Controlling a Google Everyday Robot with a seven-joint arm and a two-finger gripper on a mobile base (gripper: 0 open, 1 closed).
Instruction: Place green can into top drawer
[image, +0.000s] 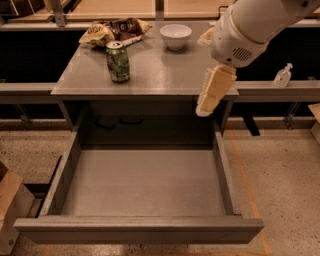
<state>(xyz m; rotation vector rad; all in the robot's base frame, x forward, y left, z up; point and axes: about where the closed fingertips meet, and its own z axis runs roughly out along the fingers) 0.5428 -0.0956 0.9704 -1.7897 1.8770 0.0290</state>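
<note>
Evidently early stage: green can (117, 62) upright on the desk (165, 75), left side; top drawer (145, 182) open below desk; gripper (205, 107) at desk's right front edge, carrying nothing, fully open. Grasp, transfer remain.

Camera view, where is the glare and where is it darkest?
In the camera view, a soft sheen lies on the tabletop right of the green can; the gaps left and right of the table are darkest; the gripper hangs well lit off the table's right front edge, above the drawer's right wall.
</note>
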